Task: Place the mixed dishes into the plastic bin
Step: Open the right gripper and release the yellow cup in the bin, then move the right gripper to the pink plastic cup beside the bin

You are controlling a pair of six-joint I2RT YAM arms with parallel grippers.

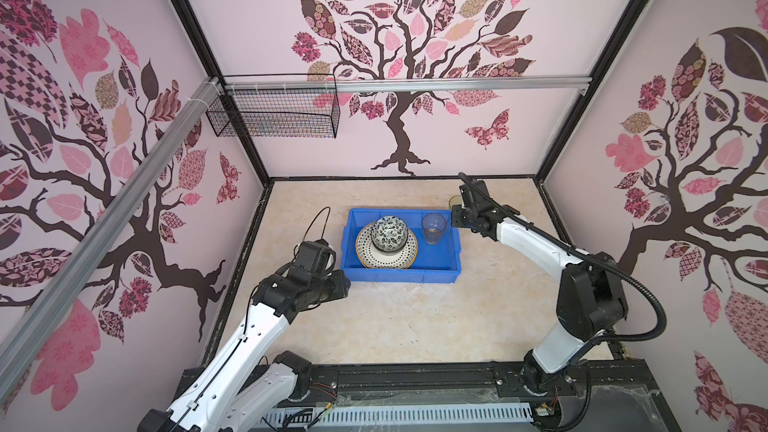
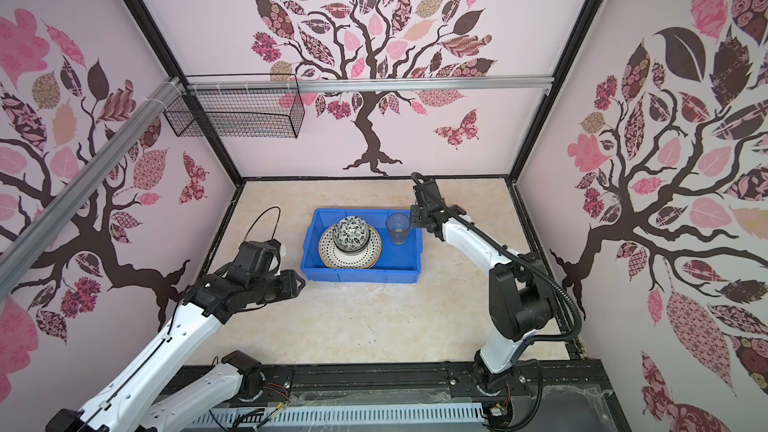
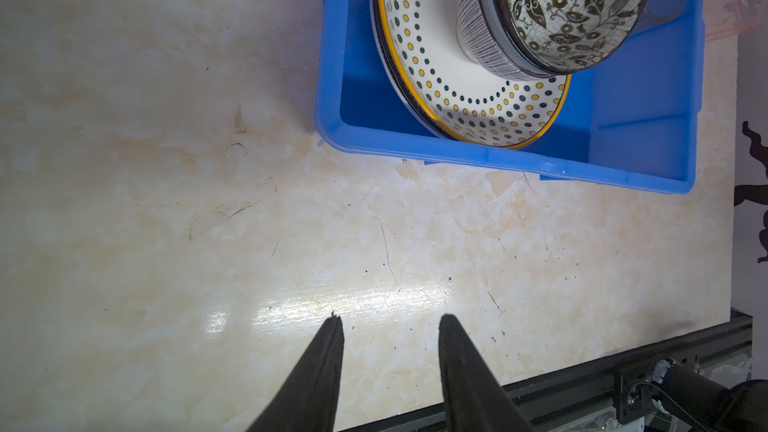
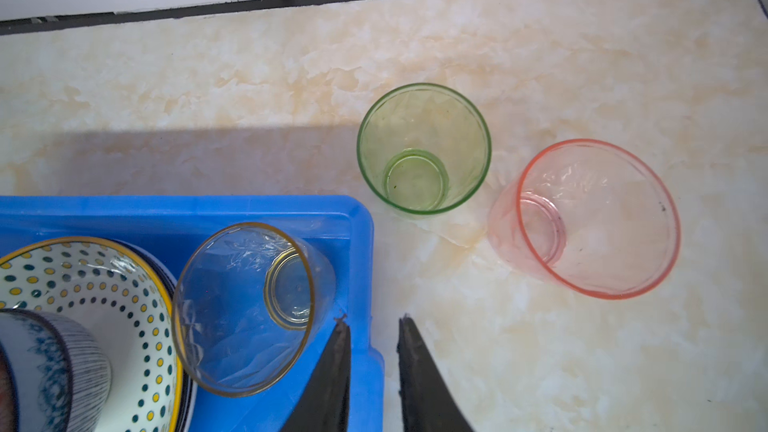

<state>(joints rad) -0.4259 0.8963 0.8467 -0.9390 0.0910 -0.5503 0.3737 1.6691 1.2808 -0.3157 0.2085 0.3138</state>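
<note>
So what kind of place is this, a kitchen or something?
Probably a robot test booth, not a real kitchen: a left arm and a right arm mounted on a front rail, tree wallpaper panels in a metal frame, and a small table holding a blue bin of dishes.

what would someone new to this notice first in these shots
The bright blue bin mid-table grabs the eye, holding a leafy bowl topping a stack on a dotted plate, with a clear cup upright beside them. Just off its far right corner, a green cup and a pink cup stand on the marble table. Pink tree wallpaper covers the walls.
</note>
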